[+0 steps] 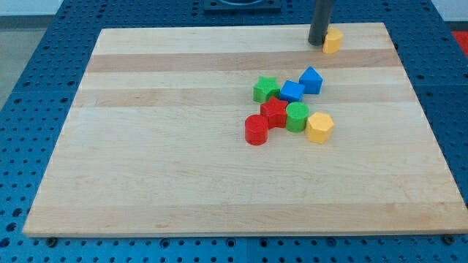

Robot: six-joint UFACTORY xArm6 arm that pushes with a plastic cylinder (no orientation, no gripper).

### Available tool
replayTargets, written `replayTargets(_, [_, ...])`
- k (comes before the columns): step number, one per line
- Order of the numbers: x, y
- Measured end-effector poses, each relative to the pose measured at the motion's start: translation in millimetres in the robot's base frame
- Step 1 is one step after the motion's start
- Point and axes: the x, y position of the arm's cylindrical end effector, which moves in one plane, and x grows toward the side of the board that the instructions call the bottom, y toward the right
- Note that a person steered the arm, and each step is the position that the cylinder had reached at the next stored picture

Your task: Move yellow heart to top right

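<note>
Yellow heart [333, 41]: sitting near the view's top right corner of the wooden board [146, 161], just right of the rod and touching or nearly touching it.

Rod: standing upright, its tip [318, 42] resting on the board at the heart's left side. It is the robot's right gripper, and nothing is being grasped or released.

Cluster, lying well below the heart toward the board's middle: green star [265, 89], blue cube [292, 91], second blue block [311, 79], red star [274, 112], green cylinder [296, 116], red cylinder [256, 130], yellow hexagon [319, 127], all sitting close together.
</note>
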Motion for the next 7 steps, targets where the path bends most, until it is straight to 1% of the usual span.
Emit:
replayTargets(1, [0.0,0.0])
replayTargets(3, [0.0,25.7])
replayTargets(7, [0.5,31.3])
